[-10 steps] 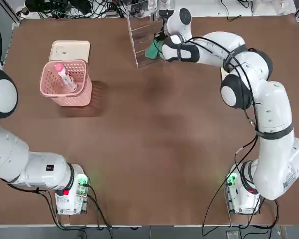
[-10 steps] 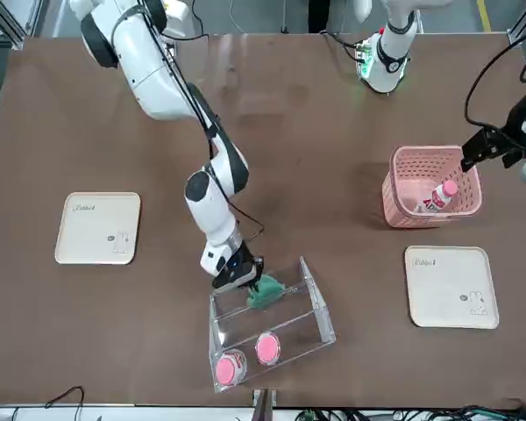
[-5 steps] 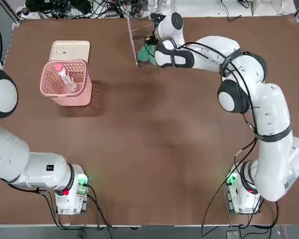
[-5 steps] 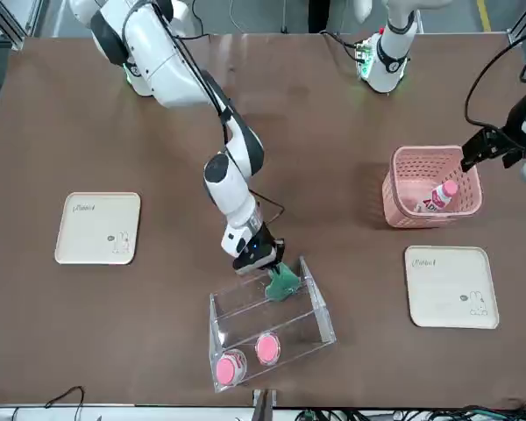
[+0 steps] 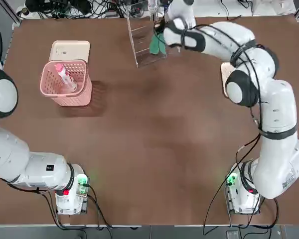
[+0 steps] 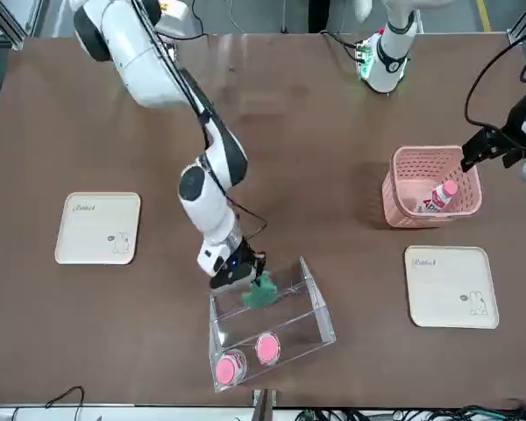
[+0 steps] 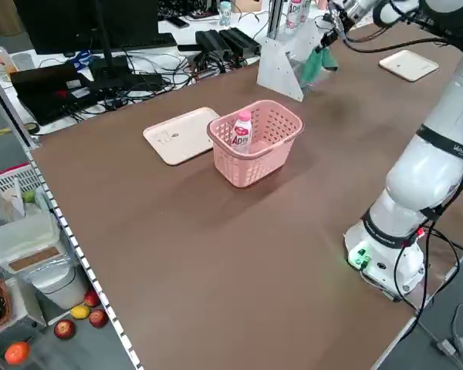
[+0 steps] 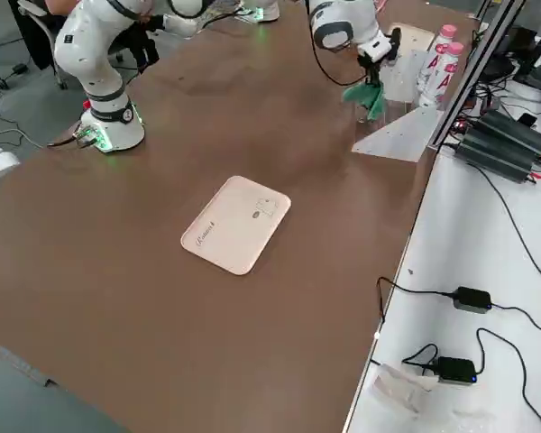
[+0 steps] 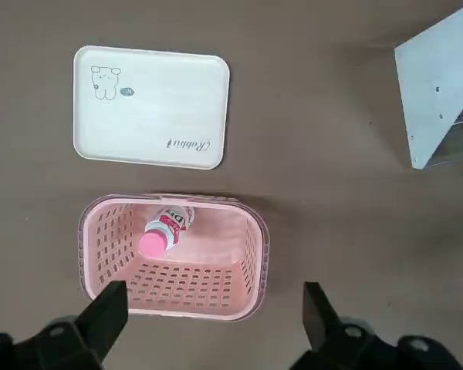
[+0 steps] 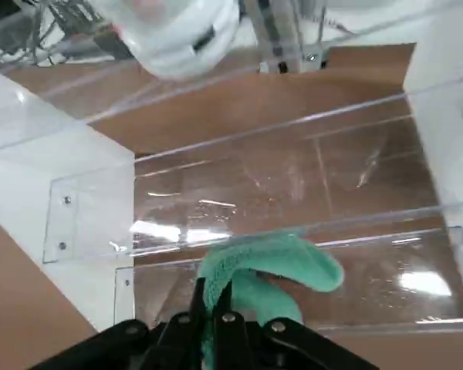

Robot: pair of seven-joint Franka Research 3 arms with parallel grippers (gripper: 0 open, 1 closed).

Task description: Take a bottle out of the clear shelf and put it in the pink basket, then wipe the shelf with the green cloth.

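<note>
My right gripper [image 6: 242, 277] is shut on the green cloth [image 6: 261, 294] and holds it just above a tier of the clear shelf [image 6: 320, 307] at the table's far edge. In the right wrist view the green cloth [image 10: 270, 270] bulges past the shut fingertips [image 10: 230, 314] over the shelf's step [image 10: 293, 177]. The pink basket [image 5: 72, 97] stands at the left with the bottle [image 5: 65, 75] lying inside. My left gripper [image 9: 212, 308] hovers open above the basket [image 9: 177, 304] and the bottle [image 9: 163, 230], holding nothing.
Two pink-capped bottles [image 6: 267, 348] still stand in the shelf. One cream tray [image 5: 70, 50] lies just behind the basket, another [image 6: 98, 228] on the robot's right side. Cables and equipment [image 7: 139, 54] crowd the bench beyond the far edge.
The right gripper swept the cloth along the shelf toward the robot's left, then back to the right and a little higher. The left arm stayed still.
</note>
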